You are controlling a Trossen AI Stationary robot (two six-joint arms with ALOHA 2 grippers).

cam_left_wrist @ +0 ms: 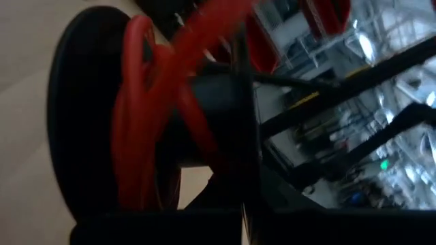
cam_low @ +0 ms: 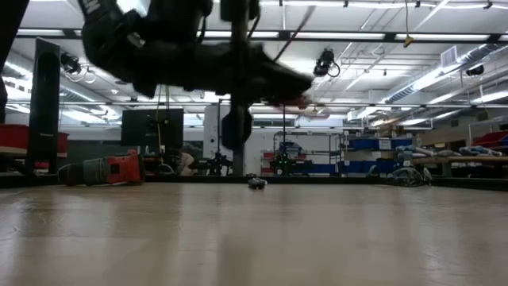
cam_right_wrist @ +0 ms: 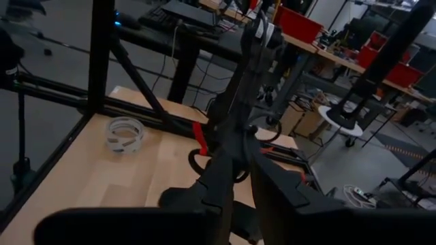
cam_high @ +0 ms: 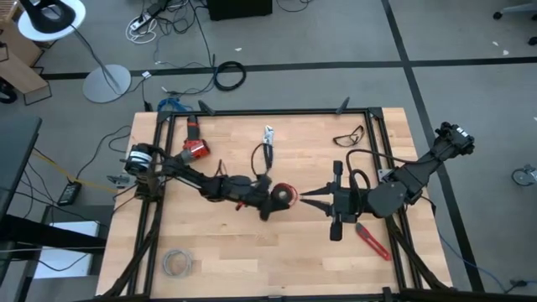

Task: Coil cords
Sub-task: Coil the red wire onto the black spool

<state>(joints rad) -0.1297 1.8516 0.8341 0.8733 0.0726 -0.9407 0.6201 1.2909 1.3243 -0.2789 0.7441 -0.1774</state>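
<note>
- The left gripper [cam_high: 270,201] reaches low across the middle of the wooden table [cam_high: 252,260], clamped on a dark round spool [cam_high: 283,196].
- The thin, glossy red cord [cam_left_wrist: 139,102] loops around that spool.
- The right gripper [cam_high: 306,199] points over the spool, its tapered fingers spread slightly apart.
- The wrist view blurs where the cord ends.

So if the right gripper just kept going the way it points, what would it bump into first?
Probably the left arm, beyond the red wire coil held up off the table by the left gripper. The right gripper is higher and points out over the coil, though their heights are hard to compare from above.
</note>
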